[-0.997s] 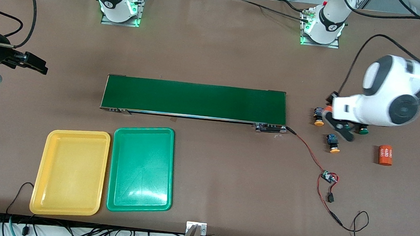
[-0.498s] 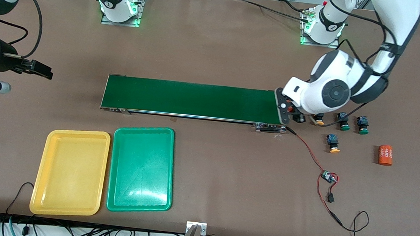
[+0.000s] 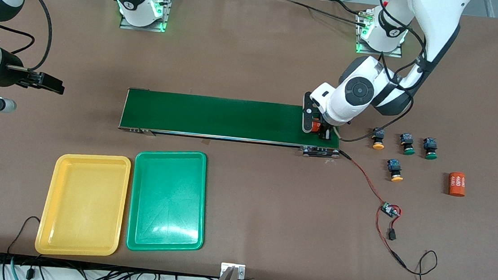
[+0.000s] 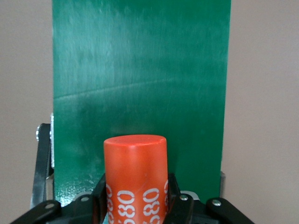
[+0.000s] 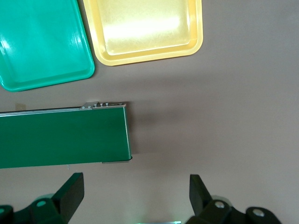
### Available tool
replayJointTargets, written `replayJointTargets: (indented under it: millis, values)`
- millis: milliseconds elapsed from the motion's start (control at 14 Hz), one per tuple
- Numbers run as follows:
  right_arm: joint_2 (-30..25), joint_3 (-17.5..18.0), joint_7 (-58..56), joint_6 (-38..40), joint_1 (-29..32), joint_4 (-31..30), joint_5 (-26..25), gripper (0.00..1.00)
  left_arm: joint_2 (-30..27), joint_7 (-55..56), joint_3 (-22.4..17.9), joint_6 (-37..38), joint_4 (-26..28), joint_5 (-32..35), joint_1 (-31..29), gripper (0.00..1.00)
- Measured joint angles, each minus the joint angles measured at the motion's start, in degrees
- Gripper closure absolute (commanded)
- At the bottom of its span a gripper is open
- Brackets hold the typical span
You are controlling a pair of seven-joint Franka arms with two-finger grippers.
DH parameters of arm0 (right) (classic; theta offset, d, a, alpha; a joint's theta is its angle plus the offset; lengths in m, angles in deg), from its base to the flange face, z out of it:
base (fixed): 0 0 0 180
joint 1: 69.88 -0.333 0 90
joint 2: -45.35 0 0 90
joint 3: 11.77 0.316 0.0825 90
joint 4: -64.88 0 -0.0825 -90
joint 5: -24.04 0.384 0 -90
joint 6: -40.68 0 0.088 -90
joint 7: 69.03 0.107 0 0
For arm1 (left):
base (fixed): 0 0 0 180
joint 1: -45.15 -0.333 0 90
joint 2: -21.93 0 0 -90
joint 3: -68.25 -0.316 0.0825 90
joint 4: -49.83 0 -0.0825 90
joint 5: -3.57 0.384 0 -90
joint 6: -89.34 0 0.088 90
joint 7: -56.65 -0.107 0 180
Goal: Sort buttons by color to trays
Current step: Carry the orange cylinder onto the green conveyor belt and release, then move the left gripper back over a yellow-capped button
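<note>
Buttons: four small push-button switches on the bare bench past the left arm's end of the belt; two yellow-orange caps [image 3: 378,139] [image 3: 394,170], two dark green caps [image 3: 407,144] [image 3: 430,148]. Three sit in a row, the fourth nearer the front camera.
Trays: two shallow rounded-corner plastic rectangles side by side, yellow tray [image 3: 84,204] and green tray [image 3: 167,200], both glossy, nearer the camera than the belt.
Left end effector [image 3: 317,129]: over the belt's end nearest the buttons, clamped on an orange cylinder [image 4: 135,179] with white "680" lettering showing; buttons lie just beside it, toward the left arm's end of the bench.
Right end effector [image 5: 135,193]: waiting above bare bench off the belt's other end, fingers spread wide, holding nothing.
Conveyor belt [image 3: 228,118]: one long dark green matte strip.
Second orange cylinder [image 3: 456,184]: lying on its side near the buttons.
Circuit board [image 3: 390,210]: small, on red and black wires.
</note>
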Motion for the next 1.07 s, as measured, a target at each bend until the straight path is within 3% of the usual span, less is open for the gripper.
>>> replayJointTargets:
  millis: [71,498,712,1068]
  values:
    - [0.0,0.0,0.0,0.1,0.0,0.0,0.0,0.0,0.4,-0.2,0.0,-0.6,0.0,0.2,0.0,0.0]
    - [0.0,0.0,0.0,0.3,0.0,0.0,0.0,0.0,-0.3,0.2,0.0,0.0,-1.2,0.2,-0.9,0.0]
    - [0.1,0.0,0.0,0.3,0.0,0.0,0.0,0.0,-3.1,5.1,0.4,13.2,-7.0,0.2,-1.1,0.0]
    - [0.2,0.0,0.0,0.3,0.0,0.0,0.0,0.0,-5.3,21.2,0.7,38.1,-23.5,0.2,-1.7,0.0]
